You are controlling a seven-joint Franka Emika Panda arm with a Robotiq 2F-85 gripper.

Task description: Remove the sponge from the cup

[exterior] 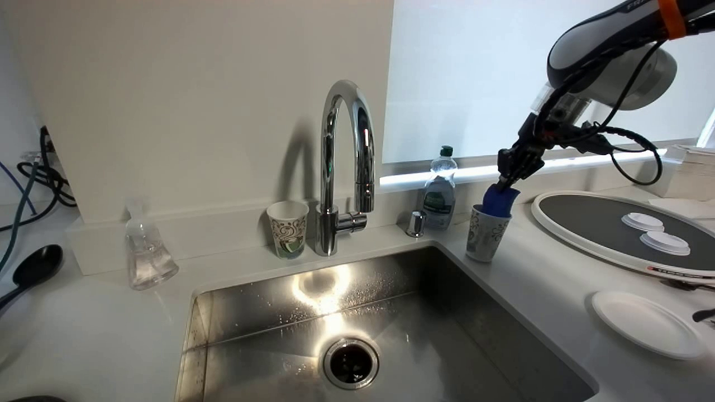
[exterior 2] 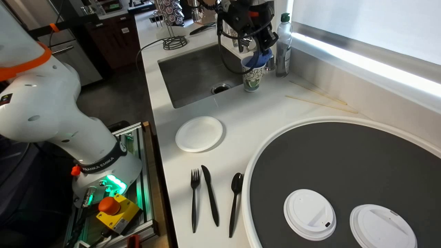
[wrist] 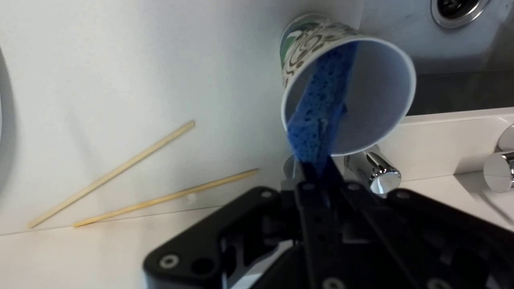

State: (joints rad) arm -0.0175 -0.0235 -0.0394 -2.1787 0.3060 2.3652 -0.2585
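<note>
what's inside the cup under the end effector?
Blue sponge, partly; its top is pinched in the end effector. Pale inner wall shows beside it; the cup hides the sponge's lower end and anything beneath.

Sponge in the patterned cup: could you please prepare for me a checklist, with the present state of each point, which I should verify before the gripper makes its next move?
1. The gripper closed on the sponge: ok; it pinches the upper end.
2. The sponge out of the cup: not ok; its lower part is inside, its upper end above the rim.
3. The cup standing on the counter: ok, in both exterior views.
4. The cup secured: not ok; nothing holds it, so it might lift with the sponge.
5. The sponge loose in the cup: cannot tell; tightness does not show.
6. The green-capped bottle apart from the cup: ok.
</note>
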